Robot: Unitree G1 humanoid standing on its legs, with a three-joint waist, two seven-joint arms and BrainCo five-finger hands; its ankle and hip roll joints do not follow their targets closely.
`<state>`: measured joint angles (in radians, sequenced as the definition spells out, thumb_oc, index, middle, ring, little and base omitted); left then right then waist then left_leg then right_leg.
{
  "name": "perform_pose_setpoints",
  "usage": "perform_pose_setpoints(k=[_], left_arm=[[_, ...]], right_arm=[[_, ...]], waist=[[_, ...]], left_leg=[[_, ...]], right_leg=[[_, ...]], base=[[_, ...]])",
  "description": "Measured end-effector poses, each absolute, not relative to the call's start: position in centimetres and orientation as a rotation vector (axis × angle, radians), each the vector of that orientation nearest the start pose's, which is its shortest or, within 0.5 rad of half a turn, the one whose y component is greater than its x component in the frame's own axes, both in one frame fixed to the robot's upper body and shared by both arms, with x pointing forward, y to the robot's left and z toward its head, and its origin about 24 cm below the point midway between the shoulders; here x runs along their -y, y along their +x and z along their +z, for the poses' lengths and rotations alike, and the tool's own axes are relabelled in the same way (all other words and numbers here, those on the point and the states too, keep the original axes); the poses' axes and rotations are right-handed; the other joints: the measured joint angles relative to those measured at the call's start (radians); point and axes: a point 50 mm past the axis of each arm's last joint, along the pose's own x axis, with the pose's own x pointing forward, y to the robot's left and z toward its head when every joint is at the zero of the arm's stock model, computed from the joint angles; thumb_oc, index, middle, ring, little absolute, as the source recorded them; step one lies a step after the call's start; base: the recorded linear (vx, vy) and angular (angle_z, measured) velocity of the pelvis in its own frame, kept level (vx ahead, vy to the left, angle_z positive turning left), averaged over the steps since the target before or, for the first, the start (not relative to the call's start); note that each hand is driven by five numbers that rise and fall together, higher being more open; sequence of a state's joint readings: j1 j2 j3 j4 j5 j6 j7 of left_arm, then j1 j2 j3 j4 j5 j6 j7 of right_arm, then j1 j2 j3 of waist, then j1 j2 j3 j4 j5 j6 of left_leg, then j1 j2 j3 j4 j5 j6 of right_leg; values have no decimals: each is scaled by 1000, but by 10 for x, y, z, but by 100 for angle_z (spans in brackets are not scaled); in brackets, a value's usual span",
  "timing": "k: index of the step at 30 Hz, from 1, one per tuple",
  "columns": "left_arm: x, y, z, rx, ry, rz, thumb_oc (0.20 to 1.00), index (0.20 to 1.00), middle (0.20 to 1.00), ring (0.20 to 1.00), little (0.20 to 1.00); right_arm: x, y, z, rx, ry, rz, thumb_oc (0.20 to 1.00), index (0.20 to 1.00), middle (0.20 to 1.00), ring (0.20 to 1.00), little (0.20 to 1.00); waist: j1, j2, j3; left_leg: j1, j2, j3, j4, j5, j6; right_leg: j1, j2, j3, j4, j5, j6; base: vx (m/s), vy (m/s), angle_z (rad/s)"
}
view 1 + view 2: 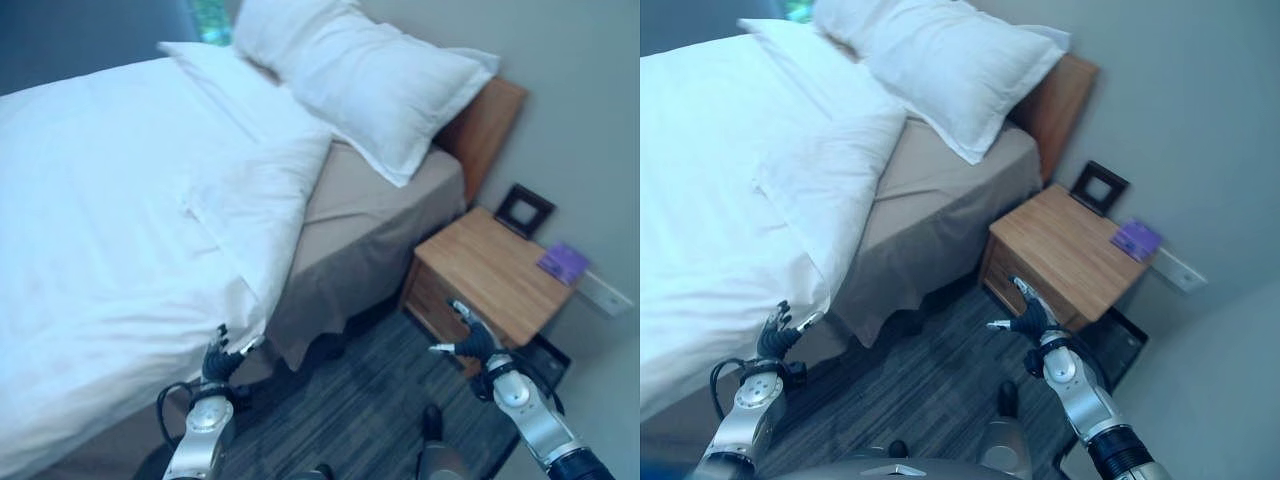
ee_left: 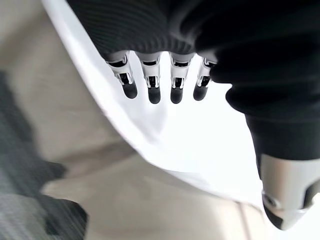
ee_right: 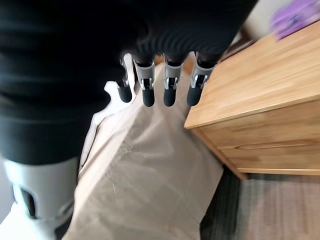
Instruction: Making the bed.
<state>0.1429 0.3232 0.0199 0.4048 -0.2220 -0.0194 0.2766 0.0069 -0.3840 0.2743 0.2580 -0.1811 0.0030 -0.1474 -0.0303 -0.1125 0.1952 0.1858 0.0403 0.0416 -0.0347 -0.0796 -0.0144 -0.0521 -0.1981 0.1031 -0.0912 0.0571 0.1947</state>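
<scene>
White duvet (image 1: pixel 110 220) edge, left robot hand (image 2: pixel 160 82) fingers straight (purple item (image 3: pixel 295 15) by right wrist)

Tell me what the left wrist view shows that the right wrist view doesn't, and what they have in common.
Left wrist view: the left hand, fingers relaxed and holding nothing, above the hanging edge of the white duvet.

Right wrist view: the right hand, also open and empty, with the wooden nightstand beside it and a purple item on the nightstand's top.

Both: the beige bed skirt draping down the side of the bed, and dark striped flooring below it.
</scene>
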Motion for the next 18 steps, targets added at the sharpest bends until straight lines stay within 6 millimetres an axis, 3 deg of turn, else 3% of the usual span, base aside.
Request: perform_pose_setpoints(k=[2,3,4,6,8,10,12,13,14,15,17,18], left_arm=[[-260,170,-65,-538,162,423,1000,1000,1000,1000,1000],[-258,159,-71,-574,156,429,1000,1000,1000,1000,1000],[-256,154,-75,-591,145,431,1000,1000,1000,1000,1000],[-246,154,-78,-601,110,429,1000,1000,1000,1000,1000],[-242,158,-78,-589,73,444,1000,1000,1000,1000,1000],[-243,165,-74,-559,49,461,1000,1000,1000,1000,1000],[-241,180,-66,-504,-1,476,1000,1000,1000,1000,1000],[-238,189,-61,-463,-35,479,1000,1000,1000,1000,1000],[-237,195,-57,-443,-52,475,1000,1000,1000,1000,1000],[-238,196,-55,-436,-47,473,1000,1000,1000,1000,1000],[-242,191,-57,-451,-30,478,1000,1000,1000,1000,1000],[-245,190,-56,-449,-21,476,1000,1000,1000,1000,1000]], right_arm=[[191,230,-23,-271,-602,97,1000,1000,1000,1000,1000],[191,229,-23,-271,-603,97,1000,1000,1000,1000,1000],[193,228,-23,-273,-608,97,1000,1000,1000,1000,1000],[197,230,-21,-269,-595,80,1000,1000,1000,1000,1000],[198,234,-17,-254,-588,71,1000,1000,1000,1000,1000],[195,240,-11,-226,-587,79,1000,1000,1000,1000,1000],[200,243,-2,-186,-601,68,1000,1000,1000,1000,1000],[204,244,1,-181,-619,65,1000,1000,1000,1000,1000],[207,244,2,-180,-633,65,1000,1000,1000,1000,1000],[208,244,2,-181,-639,66,1000,1000,1000,1000,1000],[210,242,3,-179,-643,63,1000,1000,1000,1000,1000],[212,241,3,-181,-651,62,1000,1000,1000,1000,1000]], waist=[[-21,39,1],[-32,58,17],[-45,71,25],[-65,103,41],[-76,134,58],[-66,144,67],[-72,148,74],[-76,146,83],[-76,131,101],[-74,137,100],[-91,141,103],[-100,142,103]], left_leg=[[-11,74,-9,7,-1,-13],[-7,114,-27,3,2,-16],[-6,128,-27,3,8,-22],[-3,139,31,-2,54,-75],[-6,144,46,14,67,-94],[-37,128,47,98,78,-112],[-146,111,52,235,123,-176],[-184,108,104,274,169,-198],[-194,115,202,281,208,-186],[-196,138,303,281,216,-167],[-160,181,543,237,202,-177],[-146,172,592,189,194,-176]], right_leg=[[11,82,1,29,14,-21],[12,119,-21,59,47,-60],[23,126,-53,58,64,-75],[47,131,-93,33,72,-86],[88,134,-113,-10,74,-89],[100,120,-109,-13,72,-92],[115,74,-153,-6,69,-97],[128,47,-195,-7,66,-103],[146,32,-226,-11,57,-118],[155,31,-250,-13,54,-130],[168,25,-308,-14,49,-136],[166,23,-318,-13,48,-136]], base=[[192,-257,86],[123,-214,84],[119,-260,83],[128,-231,57],[98,-183,32],[30,-176,8],[53,-143,72],[88,-113,122],[176,-70,105],[191,-20,80],[82,31,63],[136,77,44]])
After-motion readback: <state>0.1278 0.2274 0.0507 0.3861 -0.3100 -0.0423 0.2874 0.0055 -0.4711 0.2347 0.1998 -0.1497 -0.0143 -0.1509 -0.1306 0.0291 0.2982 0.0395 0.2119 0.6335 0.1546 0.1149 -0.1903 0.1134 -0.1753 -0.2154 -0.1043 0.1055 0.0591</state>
